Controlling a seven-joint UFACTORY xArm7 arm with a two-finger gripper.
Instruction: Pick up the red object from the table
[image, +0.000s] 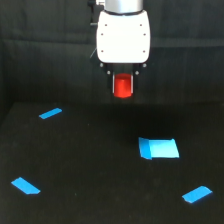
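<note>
**Robot arm holding a small red cylinder above a black surface**

Exterior view: A white, rounded robot arm head (123, 41) hangs down from the top centre of the picture, in front of a black curtain backdrop (40, 50). Below the head, the dark fingers (114, 86) of the gripper (123, 89) are hard to make out against the dark background, but they appear closed around the red object (123, 87), one on each side of it. The red object is a short, bright red-orange cylinder, upright, held in the air well above the surface (95, 165) and not touching it.

The surface is flat and matte black, filling the lower half of the picture. Four blue marks lie on it. A thin tape strip (50, 113) sits toward the exterior view's left, near the back. A light-blue square patch (159, 148) lies toward the exterior view's right, below and to the side of the held cylinder. Another tape strip (25, 186) is at the front on the exterior view's left, and a fourth strip (197, 194) is at the front on the exterior view's right.
</note>
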